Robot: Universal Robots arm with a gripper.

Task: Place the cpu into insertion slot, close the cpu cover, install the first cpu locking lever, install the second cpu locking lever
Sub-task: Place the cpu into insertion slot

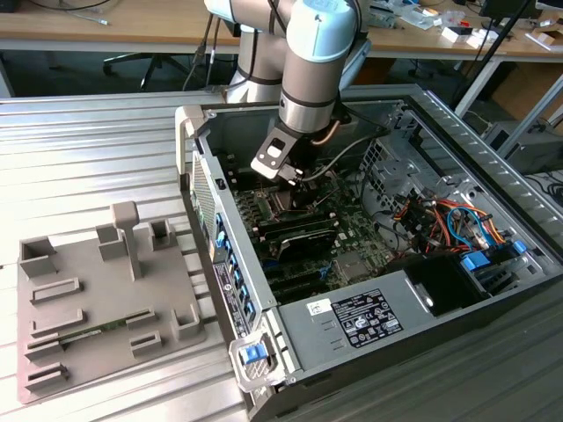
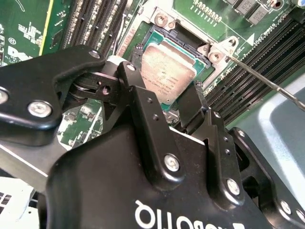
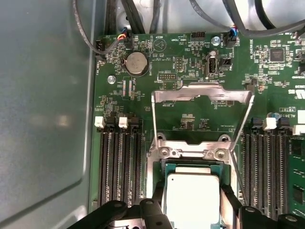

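Black gripper (image 2: 167, 78) up close in the second wrist view, reaching down into the open case (image 1: 352, 316). Its fingers (image 2: 190, 102) stand apart, one on each side of the cpu (image 2: 167, 59), right beside its edges. The cpu lies flat in the slot (image 2: 159, 34) on the green board (image 3: 143, 95). In the first wrist view the cover (image 3: 200, 94) is swung up off the slot on its hinge, well clear of the cpu. A thin lever (image 2: 267, 81) angles away from the slot's corner.

cpu (image 3: 193, 198) in insertion slot (image 2: 153, 37), prob. seated; cpu cover (image 3: 202, 91) upright beside.
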